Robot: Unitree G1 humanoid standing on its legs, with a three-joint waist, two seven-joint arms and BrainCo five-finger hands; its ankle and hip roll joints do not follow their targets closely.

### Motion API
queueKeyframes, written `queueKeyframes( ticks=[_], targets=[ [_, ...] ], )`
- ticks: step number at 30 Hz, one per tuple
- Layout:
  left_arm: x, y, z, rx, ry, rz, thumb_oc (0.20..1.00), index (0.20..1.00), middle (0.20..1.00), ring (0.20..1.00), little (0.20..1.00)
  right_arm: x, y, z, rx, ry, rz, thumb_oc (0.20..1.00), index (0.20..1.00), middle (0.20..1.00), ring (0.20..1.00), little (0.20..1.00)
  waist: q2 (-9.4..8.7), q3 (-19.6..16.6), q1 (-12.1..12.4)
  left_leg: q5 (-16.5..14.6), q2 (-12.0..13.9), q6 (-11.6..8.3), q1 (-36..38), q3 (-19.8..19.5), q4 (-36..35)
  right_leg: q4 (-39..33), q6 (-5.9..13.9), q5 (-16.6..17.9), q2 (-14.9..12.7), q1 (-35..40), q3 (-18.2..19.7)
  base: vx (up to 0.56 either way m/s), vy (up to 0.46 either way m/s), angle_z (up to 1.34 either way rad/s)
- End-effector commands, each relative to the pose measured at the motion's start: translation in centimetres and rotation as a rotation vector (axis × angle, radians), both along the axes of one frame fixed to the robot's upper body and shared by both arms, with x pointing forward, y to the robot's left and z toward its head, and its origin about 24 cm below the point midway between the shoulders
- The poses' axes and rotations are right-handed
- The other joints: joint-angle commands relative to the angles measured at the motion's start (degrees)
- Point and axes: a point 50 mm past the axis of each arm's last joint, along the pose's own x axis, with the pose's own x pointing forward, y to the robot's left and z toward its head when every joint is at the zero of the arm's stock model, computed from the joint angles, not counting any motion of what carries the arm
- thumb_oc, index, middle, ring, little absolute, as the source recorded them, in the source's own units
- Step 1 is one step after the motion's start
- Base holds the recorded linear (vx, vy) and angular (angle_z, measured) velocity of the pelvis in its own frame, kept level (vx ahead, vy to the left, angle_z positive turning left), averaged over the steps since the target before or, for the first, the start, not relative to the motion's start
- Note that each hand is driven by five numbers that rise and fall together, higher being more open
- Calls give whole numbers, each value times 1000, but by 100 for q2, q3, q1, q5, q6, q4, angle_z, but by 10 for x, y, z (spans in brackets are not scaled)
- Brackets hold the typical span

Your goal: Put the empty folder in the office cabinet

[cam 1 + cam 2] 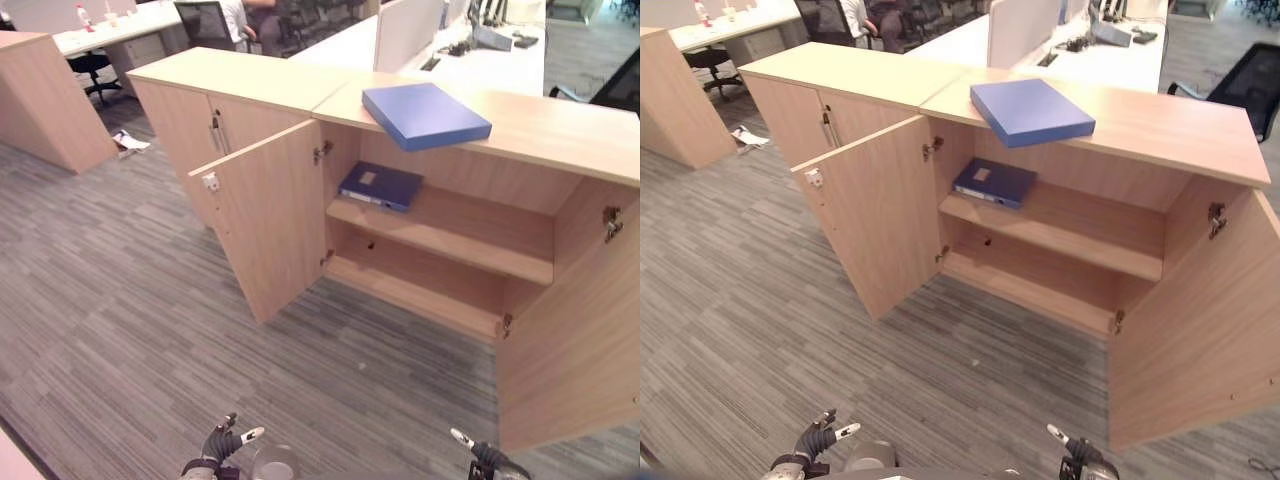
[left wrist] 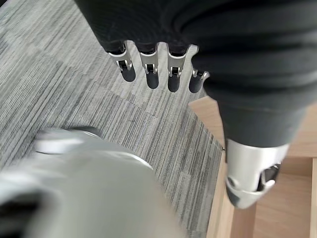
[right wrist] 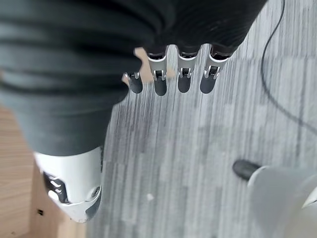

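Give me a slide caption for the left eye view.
Blue folder on the open cabinet; another folder shelved; both hands low, empty.

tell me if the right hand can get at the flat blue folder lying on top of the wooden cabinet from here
Probably not yet. The right hand hangs low over the carpet, empty, well short of the flat blue folder on the wooden cabinet. Nothing blocks the way.

At the lower edge of the left eye view, both hands are cut off: only parts of the left hand and right hand show. The cabinet's right door runs past the right edge. A seated person at upper centre is cropped by the top edge.
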Motion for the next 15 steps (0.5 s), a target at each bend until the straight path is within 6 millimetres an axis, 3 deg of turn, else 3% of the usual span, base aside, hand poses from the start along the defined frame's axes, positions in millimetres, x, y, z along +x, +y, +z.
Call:
queueKeyframes(
  ticks=[1, 3, 8, 12, 14, 15],
  targets=[
    [22, 14, 23, 39, -154, -36, 1000, 1000, 1000, 1000, 1000, 32, 7, 8, -41, -58, 103, 1000, 1000, 1000, 1000, 1000, -69, 346, 596, 919, -76, 42, -57, -300, -1197, -348, 939, 655, -292, 278, -476, 136, 143, -128],
    [34, 16, 33, 37, -221, -21, 1000, 1000, 1000, 1000, 1000, 39, 13, 9, -40, -59, 146, 1000, 1000, 1000, 1000, 1000, 20, 427, 791, 1157, -41, 25, -212, -651, -1750, -267, 976, 576, -256, 303, -212, 116, 129, -104],
    [41, 16, 42, 34, -278, -28, 1000, 1000, 1000, 1000, 1000, 42, 17, 9, -42, -58, 174, 1000, 1000, 1000, 1000, 1000, 134, 378, 901, 1241, 65, 4, -394, -788, -1780, -127, 964, 442, -266, 342, 15, 93, 153, -64],
    [41, 13, 46, 12, -298, -37, 1000, 1000, 1000, 1000, 1000, 42, 22, 8, -28, -55, 188, 1000, 1000, 1000, 1000, 1000, 201, 127, 989, 1287, 69, -28, -128, -946, -1780, -66, 1017, 375, -237, 392, 211, 195, 266, -55],
    [40, 13, 46, 16, -290, -54, 1000, 1000, 1000, 1000, 1000, 37, 28, 5, -6, -49, 172, 1000, 1000, 1000, 1000, 1000, 138, 5, 1011, 1279, -16, 17, 36, -911, -1780, 11, 1115, 422, -385, 454, 195, 231, 352, -11],
    [41, 12, 46, 17, -286, -72, 1000, 1000, 1000, 1000, 1000, 31, 31, 1, 12, -35, 164, 1000, 1000, 1000, 1000, 1000, 55, -57, 990, 1258, -154, 120, 200, -820, -1752, 41, 1248, 476, -614, 574, 209, 306, 507, 10]
  ],
)
